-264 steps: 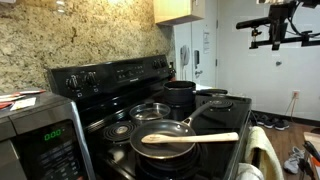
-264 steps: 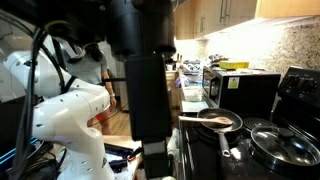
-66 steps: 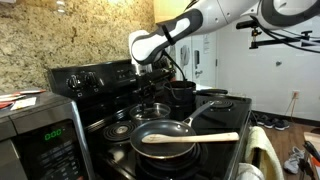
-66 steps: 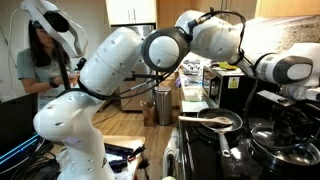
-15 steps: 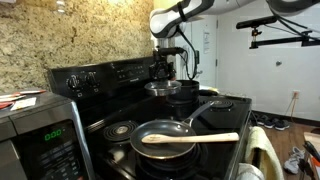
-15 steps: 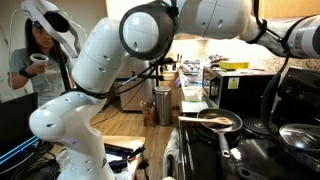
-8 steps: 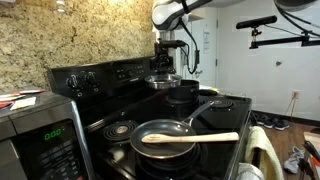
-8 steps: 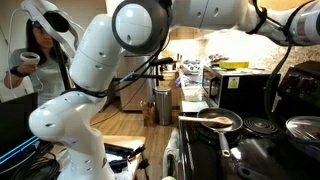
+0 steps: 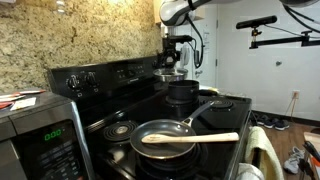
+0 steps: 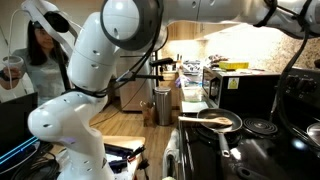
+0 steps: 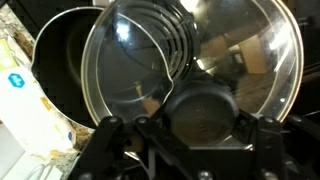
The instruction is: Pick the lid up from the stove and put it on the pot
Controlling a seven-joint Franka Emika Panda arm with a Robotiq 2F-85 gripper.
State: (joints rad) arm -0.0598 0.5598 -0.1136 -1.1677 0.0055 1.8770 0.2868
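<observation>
- The Robotiq gripper (image 9: 170,64) is closed on the dark knob (image 11: 200,110) of the round, metal-rimmed clear-glass lid (image 9: 168,73). In the wrist view its fingers (image 11: 112,140) flank that knob closely, with the glass disc spread out beyond them.
- A few seconds ago the gripper was down on the lid at the cooktop of the black stove (image 9: 108,75). Over the last second the lid has climbed steadily, and it now hangs in the air, clear of the cooktop.
- It has also drifted towards the dark, straight-sided cylindrical pot (image 9: 181,94). In an exterior view the lid sits above the pot's rim, a little towards the back panel, and does not touch it.
- The wrist view agrees: the pot's black opening (image 11: 58,70) shows through and beside the glass, offset to one side, so the two circles overlap only in part.
- I judge the pick-up done and the carry under way. What remains is to centre the lid over the pot and lower it level until the rim seats.
- The grey long-handled frying pan (image 9: 165,133), with a wooden spatula (image 9: 195,138) across it, stands on the front burner, apart from the pot and out of the path.
- The risk is lowering off-centre, so that the metal rim catches the pot's edge and the lid tips in the grip.
</observation>
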